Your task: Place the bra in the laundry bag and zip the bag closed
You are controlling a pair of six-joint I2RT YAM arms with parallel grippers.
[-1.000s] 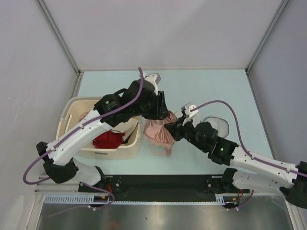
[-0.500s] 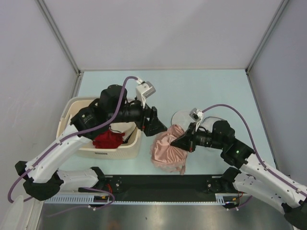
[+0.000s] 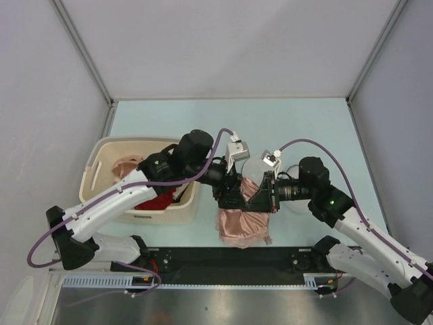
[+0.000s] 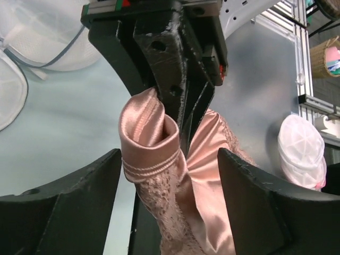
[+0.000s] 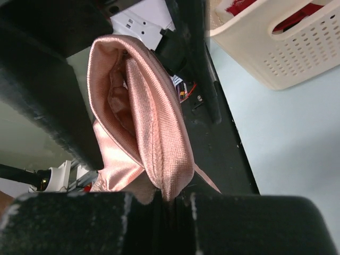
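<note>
Cream basket (image 3: 161, 208) holding red garment (image 3: 159, 198), beside bra (image 3: 240, 227).

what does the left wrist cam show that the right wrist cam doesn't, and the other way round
Only the left wrist view shows the laundry bag, white mesh with a dark rim. Only the right wrist view shows the cream basket with a red garment inside. Both show the bra, folded and pinched in the right pincer.
</note>
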